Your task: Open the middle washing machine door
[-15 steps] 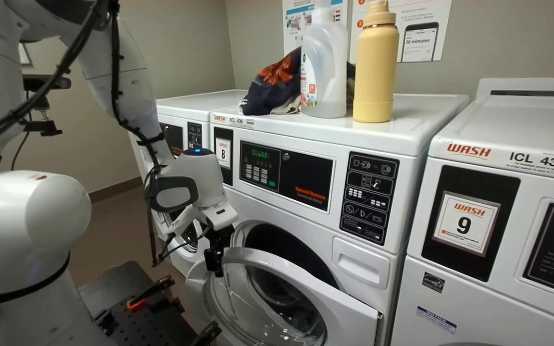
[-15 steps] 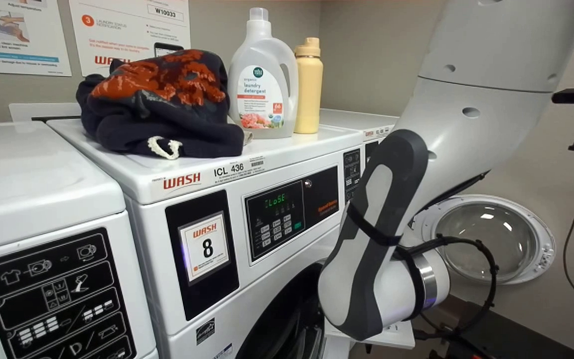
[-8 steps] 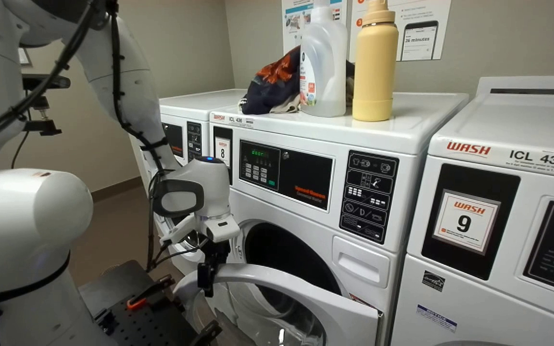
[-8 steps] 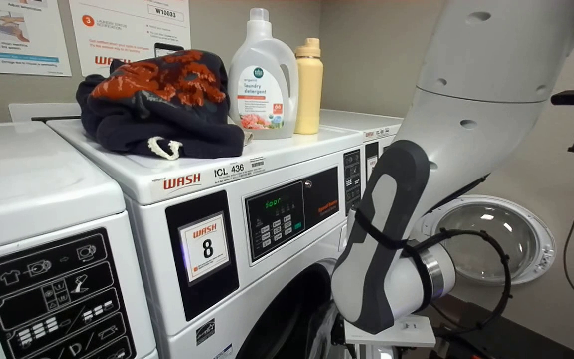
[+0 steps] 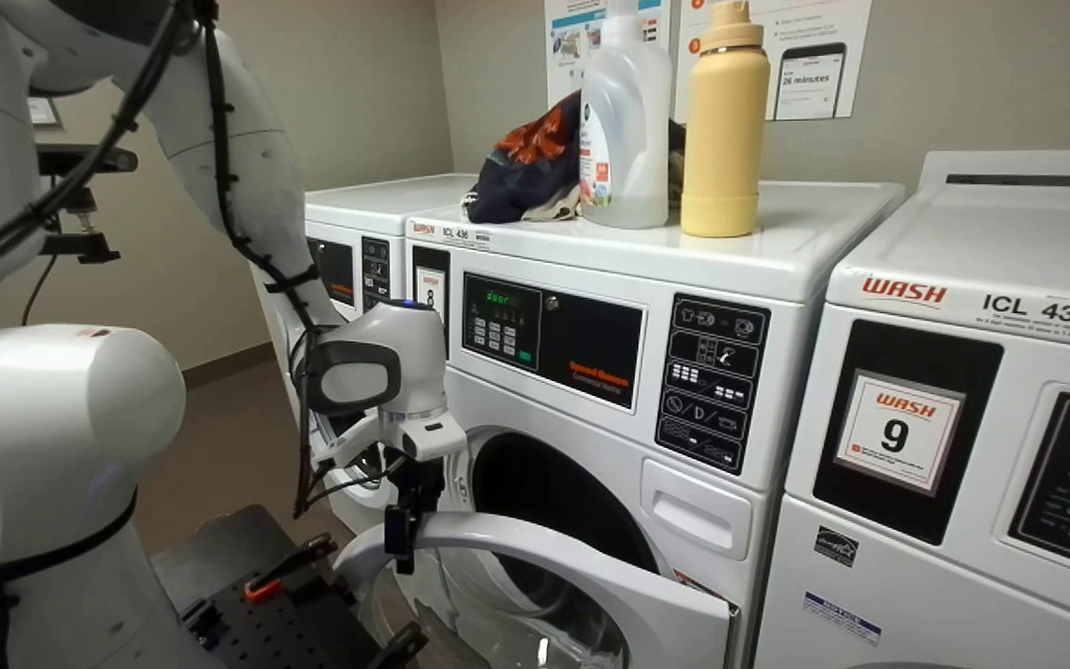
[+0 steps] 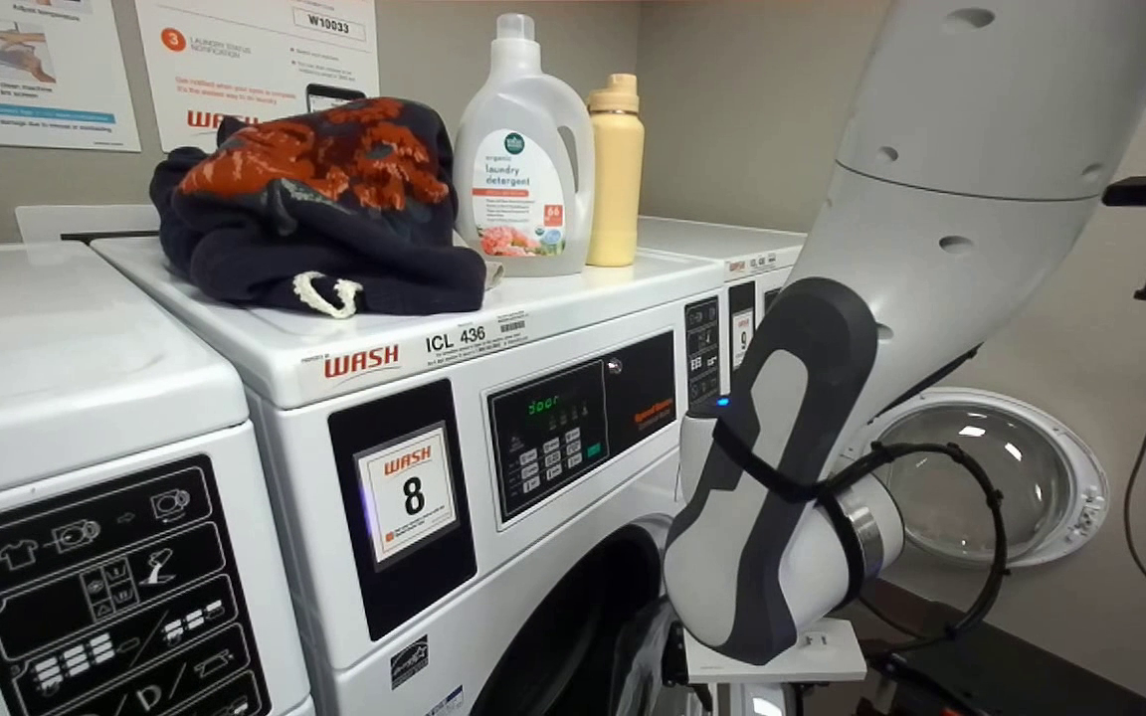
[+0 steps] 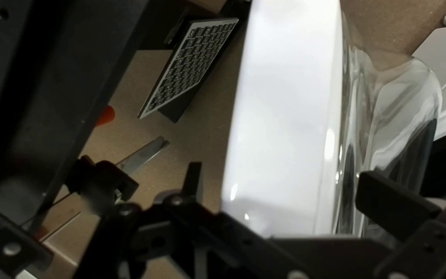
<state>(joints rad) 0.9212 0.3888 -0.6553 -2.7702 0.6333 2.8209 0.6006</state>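
Note:
The middle washing machine is white, with a number 8 sticker and a display reading "door"; it also shows in an exterior view. Its round door stands partly open, swung out from the dark drum opening. The door's white rim fills the middle of the wrist view, with its clear glass on the right. My gripper points down over the top of the rim. In the wrist view the gripper is open, one finger on each side of the rim, with gaps visible. In an exterior view the arm hides the gripper and most of the door.
A detergent bottle, a yellow bottle and dark clothing rest on the machine. Washer 9 stands beside it. Another round glass door stands open. A black perforated platform is near the arm base.
Since one second ago the door has swung further outward and my gripper has moved out and lower with it. The display changed from "CLoSE" to "door". Little moved in the last half second.

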